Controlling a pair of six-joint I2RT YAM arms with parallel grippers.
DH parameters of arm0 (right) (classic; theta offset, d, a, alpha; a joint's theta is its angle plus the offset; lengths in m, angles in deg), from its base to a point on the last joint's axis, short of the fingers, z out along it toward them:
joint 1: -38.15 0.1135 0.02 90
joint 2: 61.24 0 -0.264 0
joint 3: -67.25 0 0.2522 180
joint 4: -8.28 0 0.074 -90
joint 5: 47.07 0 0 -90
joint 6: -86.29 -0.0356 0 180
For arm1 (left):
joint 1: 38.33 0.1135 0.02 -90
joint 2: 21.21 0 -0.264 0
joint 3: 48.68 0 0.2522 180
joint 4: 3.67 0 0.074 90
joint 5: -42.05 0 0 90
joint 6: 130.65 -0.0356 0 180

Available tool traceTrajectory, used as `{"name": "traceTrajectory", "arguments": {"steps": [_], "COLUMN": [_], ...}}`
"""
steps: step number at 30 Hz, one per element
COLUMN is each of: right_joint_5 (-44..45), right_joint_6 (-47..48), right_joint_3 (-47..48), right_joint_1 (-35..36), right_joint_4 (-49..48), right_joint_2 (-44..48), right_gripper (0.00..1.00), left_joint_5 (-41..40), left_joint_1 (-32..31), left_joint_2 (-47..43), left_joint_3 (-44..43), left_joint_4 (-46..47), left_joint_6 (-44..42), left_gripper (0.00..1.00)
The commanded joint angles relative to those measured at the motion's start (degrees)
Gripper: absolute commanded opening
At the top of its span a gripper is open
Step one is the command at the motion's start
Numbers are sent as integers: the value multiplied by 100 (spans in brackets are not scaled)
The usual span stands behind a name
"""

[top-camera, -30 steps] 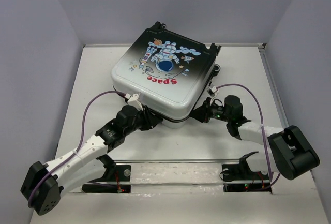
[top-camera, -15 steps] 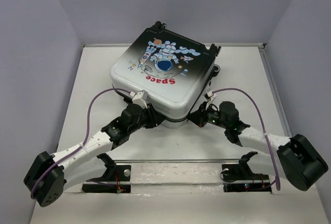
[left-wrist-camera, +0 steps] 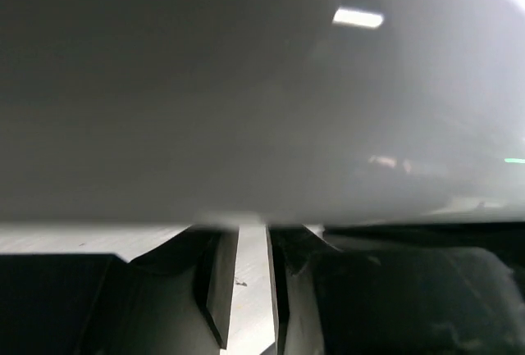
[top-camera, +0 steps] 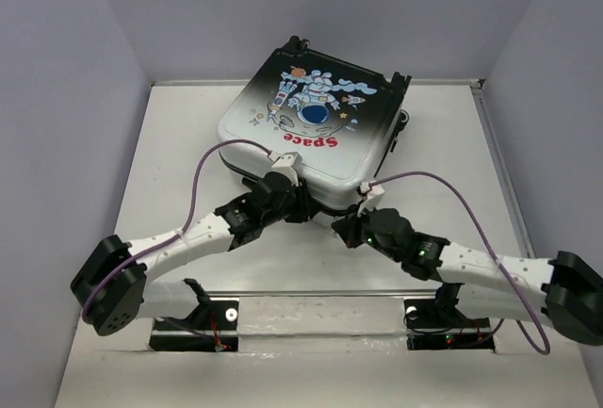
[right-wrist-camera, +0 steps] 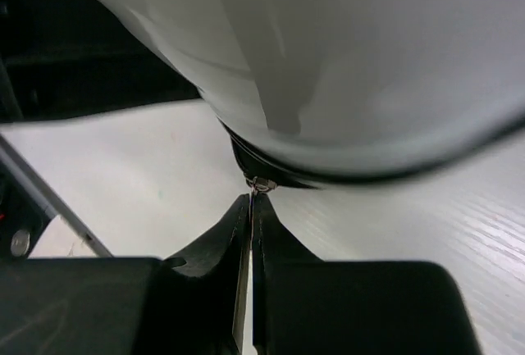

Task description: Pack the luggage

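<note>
1. The small hard-shell suitcase, silver fading to black with a cartoon astronaut and a red "Space" print, lies flat and closed. Its rounded near edge is directly ahead of both sets of jaws.
2. We judge it stiff, smooth and slippery. The curved shell gives narrow jaws nothing to bite on, and the case looks light enough to slide if it is pushed or tugged.
3. So the place to take hold is a small fitting, not the shell. Along the black zip seam under the silver edge, a tiny metal zip pull sits right at the tips of the right gripper.
4. The right gripper's jaws are closed tip to tip. We cannot tell whether they pinch the pull or only touch it.
5. The left gripper has its jaws narrowly parted with nothing between them. The grey shell fills the view just ahead of and above them.
6. The white table shows below and between the jaws of each gripper.
7. We judge that drawing the zip will call for the left jaws to brace the shell, or the case will swing.
</note>
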Motion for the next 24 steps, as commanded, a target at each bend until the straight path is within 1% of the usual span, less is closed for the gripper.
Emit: {"name": "traceTrajectory", "arguments": {"steps": [1, 2, 3, 4, 5, 6, 7, 8, 9, 10, 11, 13, 14, 16, 17, 19, 20, 24], "right_joint_5": [343, 729, 1177, 1312, 1400, 1523, 1585, 1621, 1621, 1621, 1621, 1612, 1612, 1595, 1569, 1568, 1577, 1577], "right_joint_6": [-686, -800, -966, -1002, -1003, -968, -985, -1003, -1020, -1029, -1055, -1056, -1056, -994, -959, -915, -898, -784], "right_joint_3": [953, 1112, 1287, 1315, 1333, 1272, 1228, 1167, 1114, 1035, 991, 955, 946, 1025, 1051, 1104, 1139, 1262], "right_joint_1": [1067, 1068, 1121, 1121, 1121, 1121, 1121, 1121, 1121, 1121, 1121, 1121, 1121, 1121, 1121, 1121, 1121, 1121], "right_joint_4": [208, 164, 111, 32, 32, 32, 101, 128, 146, 198, 225, 295, 313, 392, 418, 444, 488, 506], "right_joint_2": [-1166, -1360, -1623, -1661, -1670, -1652, -1548, -1477, -1415, -1293, -1257, -1195, -1186, -1195, -1204, -1230, -1239, -1396], "right_gripper": [7, 7, 7, 7, 7, 7, 7, 7, 7, 7, 7, 7, 7, 7, 7, 7, 7, 7], "left_joint_5": [-347, -391, -514, -663, -786, -779, -770, -778, -735, -639, -316, 63, 448, 906, 1083, 1461, 1854, 2700], "left_joint_1": [-263, -264, -255, -229, -168, -63, 295, 551, 841, 1592, 2026, 2843, 3535, 4023, 4312, 4464, 4508, 4509], "left_joint_2": [392, 296, 155, -46, -474, -679, -881, -1188, -1286, -1357, -1375, -1227, -886, -481, -52, 415, 835, 1568], "left_joint_3": [-962, -1050, -1234, -1349, -1472, -1612, -1953, -2131, -2298, -2578, -2685, -2939, -3019, -3239, -3301, -3459, -3703, -4109], "left_joint_4": [968, 775, 234, -94, -793, -1200, -1561, -2209, -2467, -2644, -2863, -2936, -2962, -2875, -2718, -2620, -2611, -2303], "left_joint_6": [22, -13, -162, -276, -382, -487, -706, -839, -962, -1233, -1366, -1716, -1788, -1903, -1912, -1938, -1930, -1842], "left_gripper": [32, 34, 38, 45, 63, 71, 78, 86, 88, 93, 95, 99, 99, 99, 99, 99, 99, 99]}}
